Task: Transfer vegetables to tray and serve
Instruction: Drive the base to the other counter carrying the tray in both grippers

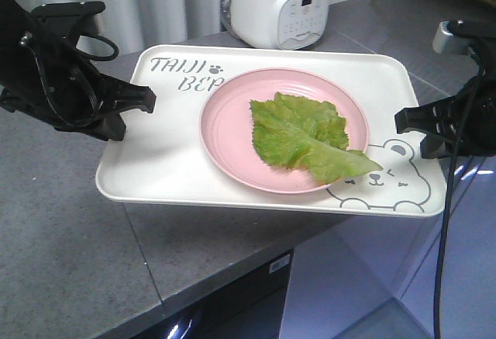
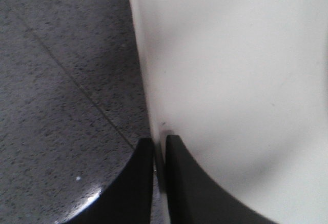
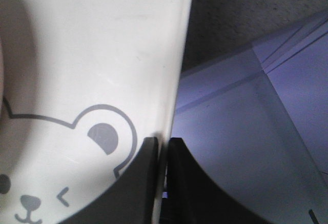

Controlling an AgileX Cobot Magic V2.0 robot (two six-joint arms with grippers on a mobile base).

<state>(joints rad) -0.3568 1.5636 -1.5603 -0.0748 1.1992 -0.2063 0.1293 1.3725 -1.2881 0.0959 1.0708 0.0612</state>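
Two grippers have hold of the tray, one at each short end. The left gripper bites the rim at the end with the lettering. In the left wrist view its fingers are squeezed almost together with only the thin cream edge of the tray between them. The right gripper is clamped the same way on the opposite rim, beside the bear drawing, and its fingers are pinched tight on the tray's edge.

A pink plate sits in the middle of the tray. The lettuce leaf lies flat on it, with its tip poking over the plate's rim toward the bear.

Under the tray is a grey speckled counter, and the bear corner juts out past its edge. A white kitchen appliance stands behind the tray's far side.
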